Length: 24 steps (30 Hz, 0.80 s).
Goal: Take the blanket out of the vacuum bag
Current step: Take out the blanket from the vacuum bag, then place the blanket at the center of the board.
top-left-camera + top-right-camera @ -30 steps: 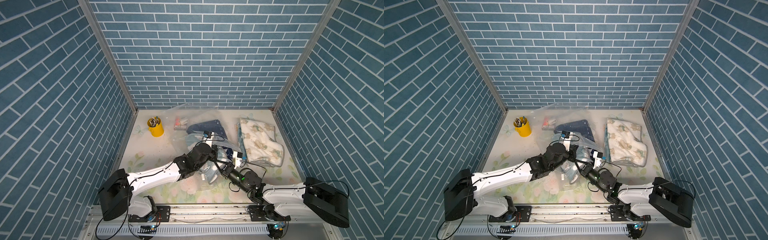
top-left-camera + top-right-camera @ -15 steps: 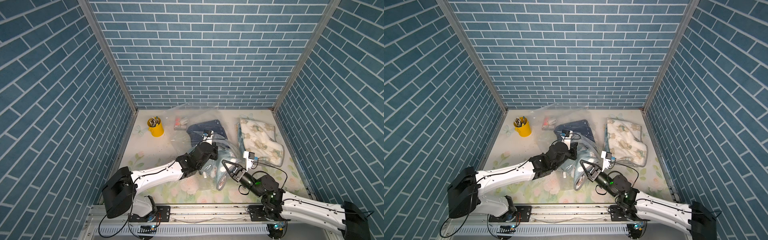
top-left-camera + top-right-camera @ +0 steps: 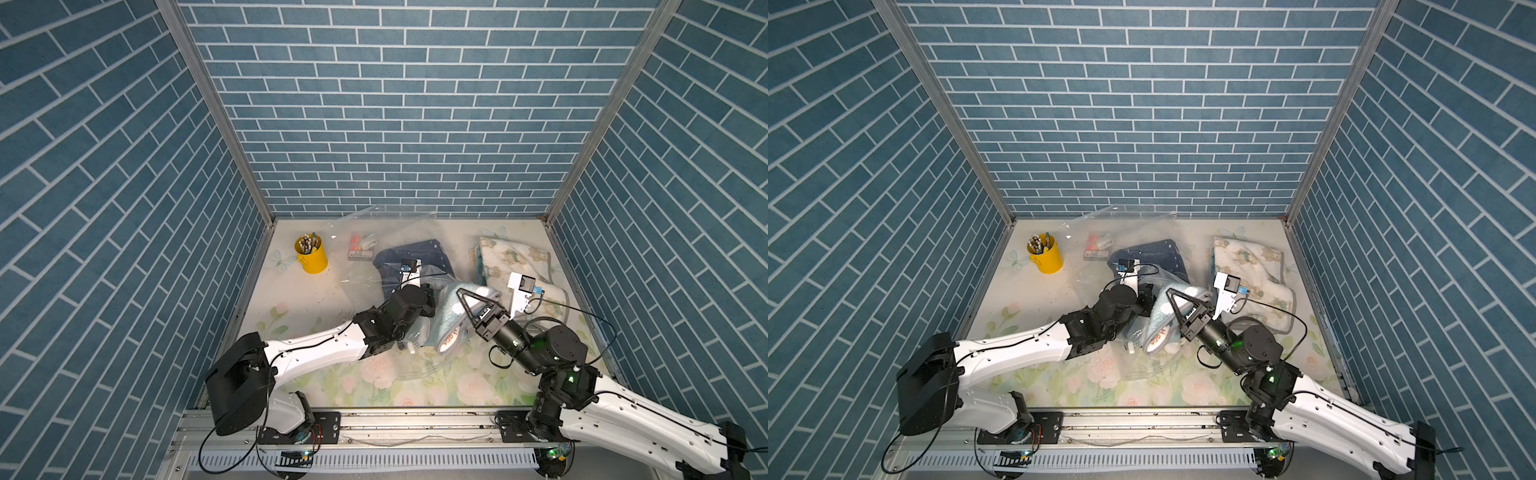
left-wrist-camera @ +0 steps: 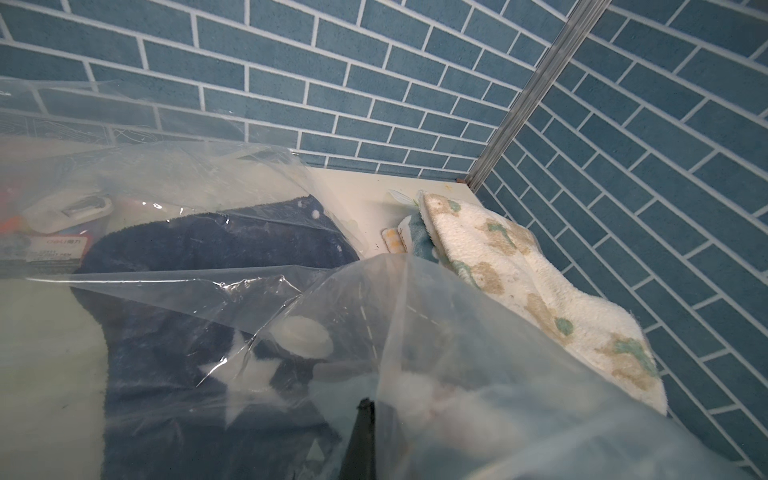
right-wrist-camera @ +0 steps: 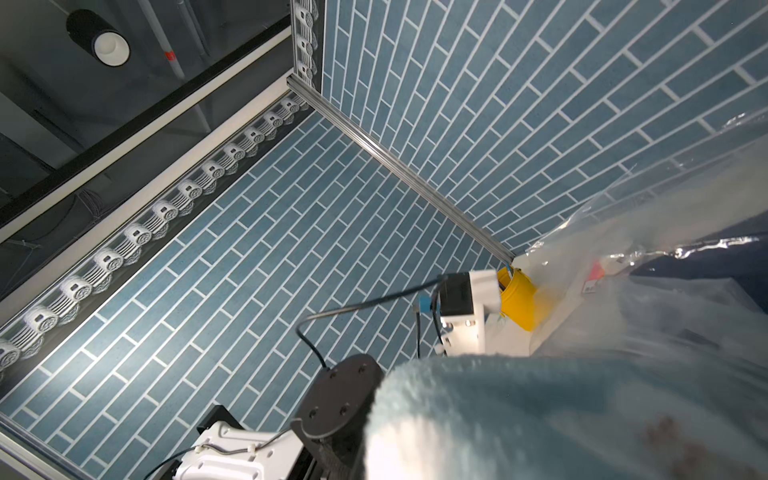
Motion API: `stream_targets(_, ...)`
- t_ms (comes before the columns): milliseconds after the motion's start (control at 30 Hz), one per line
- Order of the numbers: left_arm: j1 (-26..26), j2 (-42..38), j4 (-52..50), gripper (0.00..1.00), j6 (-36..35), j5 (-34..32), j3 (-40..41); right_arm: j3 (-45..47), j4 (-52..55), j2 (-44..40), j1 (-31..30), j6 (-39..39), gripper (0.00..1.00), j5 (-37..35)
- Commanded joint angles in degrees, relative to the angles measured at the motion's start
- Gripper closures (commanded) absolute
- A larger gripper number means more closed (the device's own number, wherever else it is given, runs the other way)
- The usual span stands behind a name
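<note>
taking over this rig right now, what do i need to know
Left gripper: shut, apparently pinching the large clear crinkly plastic vacuum bag.
Right gripper: shut on the fluffy light blue blanket.
Done: that blanket's upper end is lifted out of the bag; a cream patterned blanket lies outside it.
Left: free its lower end, seemingly inside the bag; a navy blanket lies under the plastic.
</note>
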State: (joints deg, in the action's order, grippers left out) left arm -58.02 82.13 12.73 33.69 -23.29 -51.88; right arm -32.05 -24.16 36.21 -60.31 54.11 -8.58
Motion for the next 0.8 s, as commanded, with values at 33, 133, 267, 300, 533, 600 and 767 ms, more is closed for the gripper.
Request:
stream_targets(33,0.50,0.40,0.95,1.00,1.89,-1.78,1.24,-6.28,-0.18,2.70,3.48,-4.02,1.00,6.20)
stream_targets(133,0.61,0.52,1.22,1.00,2.56,-2.01,1.81,-10.99,0.44,5.23,7.21,-4.37,1.00,10.46)
stream_targets(267,0.75,0.99,1.51,1.00,3.70,-2.59,2.99,-17.75,1.63,9.17,13.31,-5.25,1.00,16.24)
stream_targets(300,0.79,1.08,1.59,1.00,3.92,-2.79,3.29,-19.55,1.72,10.21,14.98,-5.24,1.00,17.49)
stream_targets(533,1.96,1.24,2.65,1.00,5.32,-2.50,5.81,-30.88,0.62,17.70,23.57,-3.92,1.00,25.74)
stream_targets(600,2.04,0.94,3.57,1.00,5.58,-1.76,6.54,-33.88,0.85,19.37,26.29,-3.50,1.00,27.70)
stream_targets(767,2.05,0.85,4.38,1.00,6.43,-0.84,7.64,-39.61,-0.30,22.88,34.86,0.24,1.00,33.36)
